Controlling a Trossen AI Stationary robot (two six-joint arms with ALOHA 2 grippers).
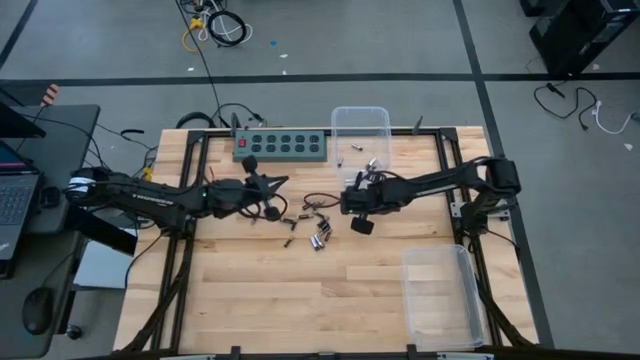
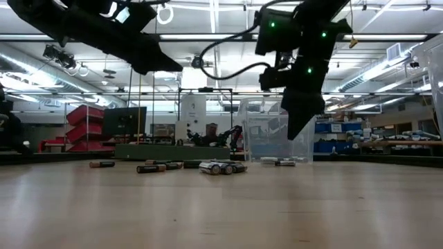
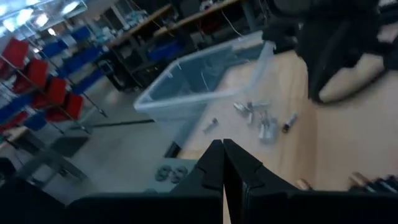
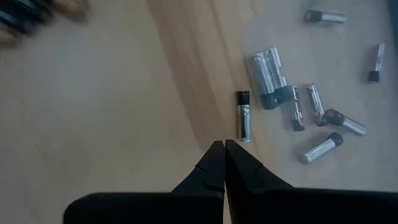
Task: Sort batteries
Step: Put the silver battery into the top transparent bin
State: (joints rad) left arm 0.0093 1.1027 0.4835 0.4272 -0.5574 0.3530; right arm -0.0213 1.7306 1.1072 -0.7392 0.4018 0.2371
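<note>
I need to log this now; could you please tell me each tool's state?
Left tool: closed, holding nothing.
Right tool: closed, holding nothing.

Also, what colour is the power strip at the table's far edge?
Green, with dark sockets and a red switch at one end; the power strip shows best in the high view.

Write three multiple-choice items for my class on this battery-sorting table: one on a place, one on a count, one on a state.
1. Where do the loose batteries lie?
A. In a box
B. On the bare wood between the two claws
C. On the power strip

2. How many clear plastic boxes are on the table?
A. One
B. Two
C. Four

3. How is the right claw?
A. Shut, holding nothing
B. Open
C. Shut on a battery

Answers:
1 B, the high view shows them mid-table.
2 B, one box sits at the far edge, another at the near right.
3 A, its fingertips meet with nothing between them.
</note>
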